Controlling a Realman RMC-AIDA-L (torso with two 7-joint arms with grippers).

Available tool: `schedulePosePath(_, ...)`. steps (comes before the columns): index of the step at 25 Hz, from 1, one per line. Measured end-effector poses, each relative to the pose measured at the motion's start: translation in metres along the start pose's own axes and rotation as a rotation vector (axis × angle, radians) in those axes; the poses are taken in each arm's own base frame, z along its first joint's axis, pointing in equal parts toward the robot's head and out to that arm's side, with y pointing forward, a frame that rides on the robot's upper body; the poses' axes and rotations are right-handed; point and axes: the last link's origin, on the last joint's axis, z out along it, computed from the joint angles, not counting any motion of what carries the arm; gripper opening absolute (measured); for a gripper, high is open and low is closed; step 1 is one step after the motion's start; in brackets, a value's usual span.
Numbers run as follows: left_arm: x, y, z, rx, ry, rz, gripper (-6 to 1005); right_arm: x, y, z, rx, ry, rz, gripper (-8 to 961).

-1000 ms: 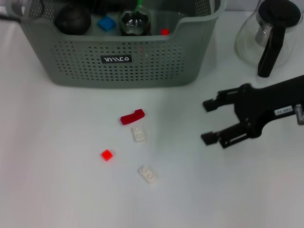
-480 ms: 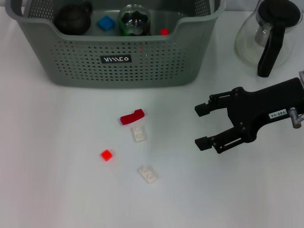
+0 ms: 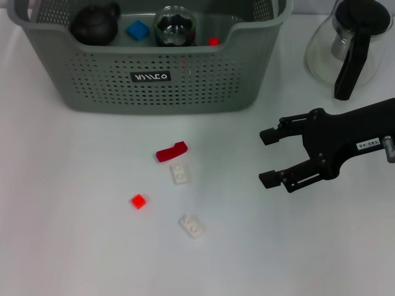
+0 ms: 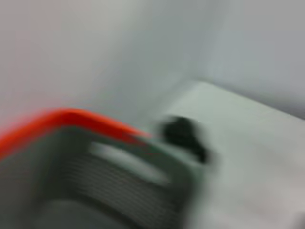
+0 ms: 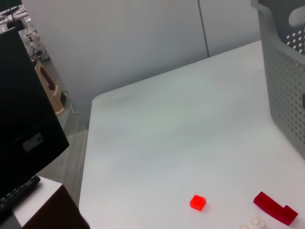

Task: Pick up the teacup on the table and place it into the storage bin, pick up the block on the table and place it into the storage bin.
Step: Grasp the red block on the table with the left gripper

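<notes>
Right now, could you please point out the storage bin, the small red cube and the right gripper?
storage bin [image 3: 157, 77], head view, perforated front wall.
small red cube [image 3: 139, 201], head view, top face.
right gripper [image 3: 268, 157], head view, midway between open fingertips.

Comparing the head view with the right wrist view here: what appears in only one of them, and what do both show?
Only the head view shows the right gripper, jaws open and empty, the glass teapot, the lower white block, and the storage bin's contents: a dark teapot, a blue block. Only the right wrist view shows the wall, the floor and a black monitor. Both share the storage bin, the small red cube and the dark red piece.
</notes>
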Motion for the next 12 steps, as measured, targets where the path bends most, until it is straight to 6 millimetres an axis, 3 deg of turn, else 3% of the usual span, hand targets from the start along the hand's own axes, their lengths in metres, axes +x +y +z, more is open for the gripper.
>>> schedulePosePath(3, -0.017, 0.031, 0.003, -0.201, -0.042, 0.084, 715, 0.002, -0.002, -0.001, 0.015, -0.010, 0.012, 927)
schedulePosePath(7, -0.042, 0.058, 0.022, -0.304, -0.138, 0.128, 890, 0.003, -0.005, -0.004, 0.038, -0.021, 0.030, 927)
schedulePosePath(12, -0.070, 0.091, 0.059, -0.348, -0.368, 0.192, 952, 0.003, -0.010, -0.009, 0.071, -0.029, 0.058, 927)
